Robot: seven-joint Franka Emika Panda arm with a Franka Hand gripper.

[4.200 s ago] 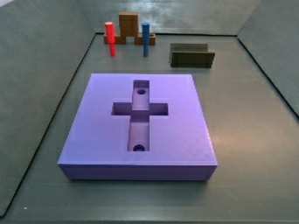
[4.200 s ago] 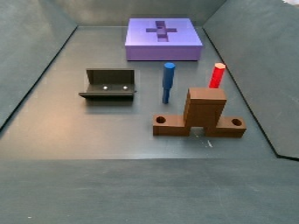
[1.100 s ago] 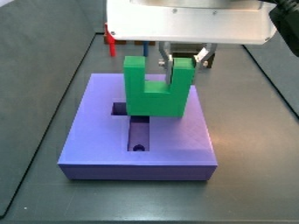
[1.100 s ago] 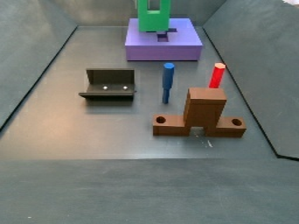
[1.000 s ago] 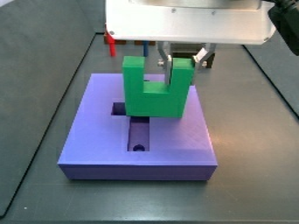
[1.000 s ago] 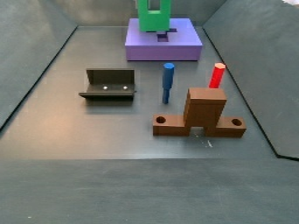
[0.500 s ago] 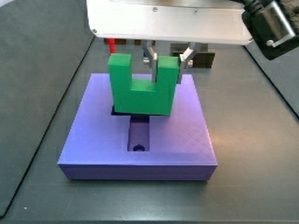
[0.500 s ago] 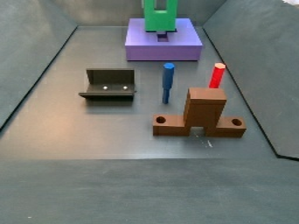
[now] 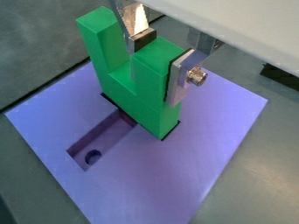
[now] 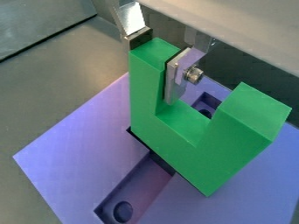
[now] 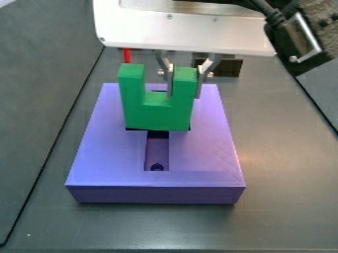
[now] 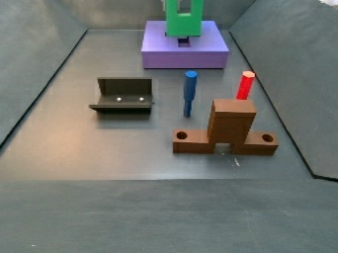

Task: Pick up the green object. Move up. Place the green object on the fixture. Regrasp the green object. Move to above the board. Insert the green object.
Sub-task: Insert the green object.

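My gripper (image 9: pixel 162 54) pinches the green object (image 11: pixel 154 99), its base at the mouth of the board (image 11: pixel 205 158)'s cross recess (image 11: pixel 156 152), over the crossbar.

I see the bright green object (image 11: pixel 156 99), silver gripper (image 9: pixel 162 52) plates, lavender board (image 11: pixel 199 156), blue peg (image 12: pixel 191 92), red peg (image 12: pixel 246 84).
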